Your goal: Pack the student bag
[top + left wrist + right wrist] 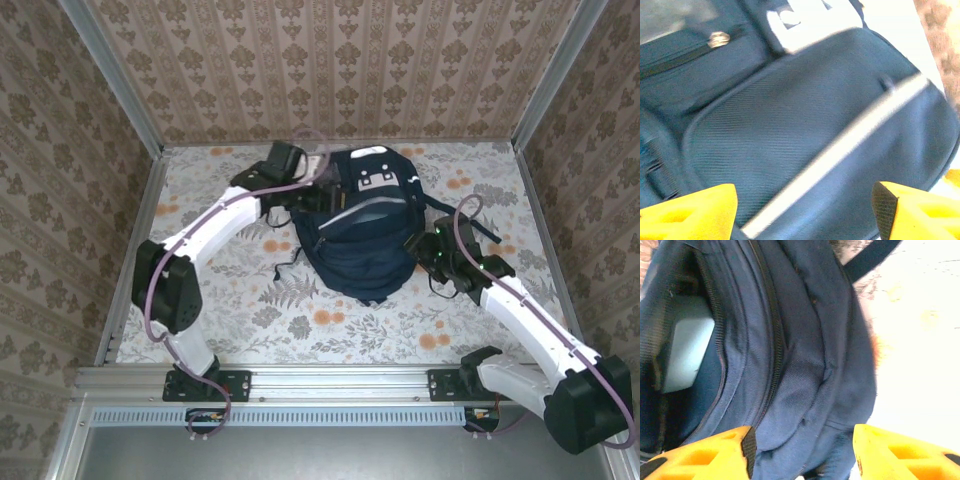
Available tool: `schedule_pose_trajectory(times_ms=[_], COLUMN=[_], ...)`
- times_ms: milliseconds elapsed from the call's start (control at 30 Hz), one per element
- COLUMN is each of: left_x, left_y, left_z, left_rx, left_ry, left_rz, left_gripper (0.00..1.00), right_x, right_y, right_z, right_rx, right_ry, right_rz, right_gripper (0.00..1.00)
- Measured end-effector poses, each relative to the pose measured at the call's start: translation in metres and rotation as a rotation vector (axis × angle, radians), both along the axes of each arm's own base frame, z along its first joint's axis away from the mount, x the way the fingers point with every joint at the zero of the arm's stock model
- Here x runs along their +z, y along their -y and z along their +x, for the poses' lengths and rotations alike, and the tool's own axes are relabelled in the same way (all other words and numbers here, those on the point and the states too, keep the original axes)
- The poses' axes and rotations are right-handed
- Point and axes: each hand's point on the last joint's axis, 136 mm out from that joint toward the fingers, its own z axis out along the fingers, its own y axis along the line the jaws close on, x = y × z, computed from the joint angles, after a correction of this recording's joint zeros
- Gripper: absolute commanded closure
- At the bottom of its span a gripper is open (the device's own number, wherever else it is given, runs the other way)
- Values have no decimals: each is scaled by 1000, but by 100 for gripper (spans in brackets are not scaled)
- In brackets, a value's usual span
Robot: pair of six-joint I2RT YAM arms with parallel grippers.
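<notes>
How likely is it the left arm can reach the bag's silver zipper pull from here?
Probably yes: the left end effector hangs open by the student bag, and the zipper pull lies uncovered just ahead.

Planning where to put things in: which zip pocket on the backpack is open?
The pocket at the right wrist view's left: it gapes on a pale flat item; the zip beside it is shut.

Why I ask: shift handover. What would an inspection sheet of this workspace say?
Surface: floral-print table.
Job's things: student bag lying mid-table, one compartment unzipped, pale flat item inside.
Clutter: nothing seen.
Grippers: left pincer open over the bag's front; right pincer open at its side; neither holds anything.
Cables: mauve cables run along both arms.
Surroundings: patterned walls, metal frame rail.
</notes>
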Motion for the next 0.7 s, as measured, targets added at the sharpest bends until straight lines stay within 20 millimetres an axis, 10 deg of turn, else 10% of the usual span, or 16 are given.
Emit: schedule_pose_trajectory(times_ms=[167, 700], left_x=[-40, -103], left_y=[-37, -16], left_z=[14, 26], left_rx=[159, 186], left_ry=[-127, -329], left_rz=[-38, -138], left_gripper=[31, 46], right_x=[-18, -70], right_y=[7, -15], right_z=[-11, 8], right_rx=[-9, 122], right_ry=[-40, -204], right_rz=[-30, -67], right_gripper=[43, 51])
